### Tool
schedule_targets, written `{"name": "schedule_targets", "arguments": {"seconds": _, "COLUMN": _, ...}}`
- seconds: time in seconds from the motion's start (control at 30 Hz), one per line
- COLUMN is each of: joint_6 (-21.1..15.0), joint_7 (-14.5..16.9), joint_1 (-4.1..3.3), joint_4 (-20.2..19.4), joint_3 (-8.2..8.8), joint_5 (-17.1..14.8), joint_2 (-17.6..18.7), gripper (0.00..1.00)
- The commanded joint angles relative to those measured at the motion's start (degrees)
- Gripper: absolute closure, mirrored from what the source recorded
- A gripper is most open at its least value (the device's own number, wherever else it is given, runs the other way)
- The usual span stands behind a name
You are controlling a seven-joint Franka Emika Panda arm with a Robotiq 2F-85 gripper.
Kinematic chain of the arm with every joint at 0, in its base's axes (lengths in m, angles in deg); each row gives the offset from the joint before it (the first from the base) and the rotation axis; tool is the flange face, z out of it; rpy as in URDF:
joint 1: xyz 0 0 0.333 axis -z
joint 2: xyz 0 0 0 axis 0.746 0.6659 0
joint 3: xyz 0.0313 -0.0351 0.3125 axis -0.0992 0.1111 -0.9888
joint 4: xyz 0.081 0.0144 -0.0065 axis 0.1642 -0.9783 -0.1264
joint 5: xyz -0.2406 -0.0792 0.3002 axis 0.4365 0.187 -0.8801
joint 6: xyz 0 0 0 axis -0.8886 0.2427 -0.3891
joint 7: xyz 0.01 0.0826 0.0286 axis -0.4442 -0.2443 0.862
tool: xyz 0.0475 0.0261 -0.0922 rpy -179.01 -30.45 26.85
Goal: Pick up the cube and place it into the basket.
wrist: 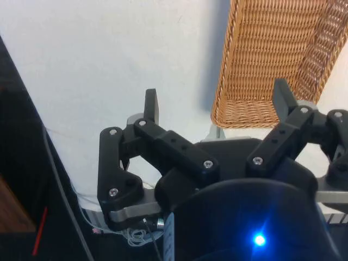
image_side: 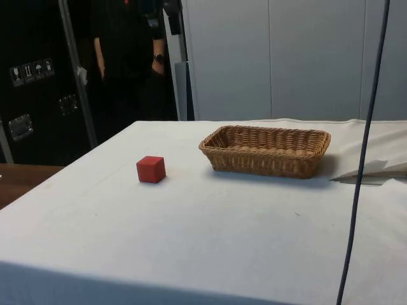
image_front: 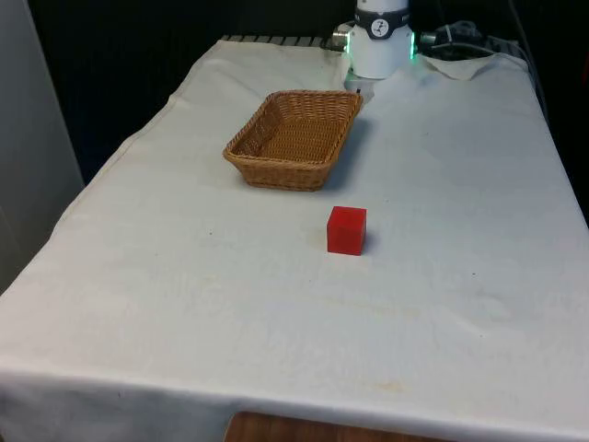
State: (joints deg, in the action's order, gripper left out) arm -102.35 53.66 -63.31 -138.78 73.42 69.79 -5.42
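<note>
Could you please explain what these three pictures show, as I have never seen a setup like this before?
This is a robot arm at a table under a white cloth, photographed at one moment from three places. One camera looks across the table; there you see the arm's white base at the far end. A second camera stands at the table's side, and a person in dark clothes stands behind the table there. The third sits on the robot's wrist and looks down past the gripper, whose two black fingers are spread open and hold nothing.

On the cloth lie a red cube and, apart from it and nearer the robot, an empty wicker basket. The wrist camera sees the basket's end below the gripper. The cube has not yet been picked up.
</note>
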Motion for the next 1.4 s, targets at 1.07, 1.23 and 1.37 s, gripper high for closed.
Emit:
{"name": "schedule_targets", "arguments": {"seconds": 1.07, "joint_6": -12.61, "joint_7": -2.64, "joint_1": -0.92, "joint_4": 0.40, "joint_3": -0.57, "joint_5": 1.38, "joint_2": 12.61, "gripper": 0.00}}
{"name": "schedule_targets", "arguments": {"seconds": 1.23, "joint_6": -14.09, "joint_7": -2.69, "joint_1": -0.92, "joint_4": 0.52, "joint_3": -0.52, "joint_5": 1.38, "joint_2": 14.09, "gripper": 0.00}}
{"name": "schedule_targets", "arguments": {"seconds": 1.37, "joint_6": -15.30, "joint_7": -2.29, "joint_1": -0.80, "joint_4": 0.40, "joint_3": -0.63, "joint_5": 0.97, "joint_2": 15.30, "gripper": 0.00}}
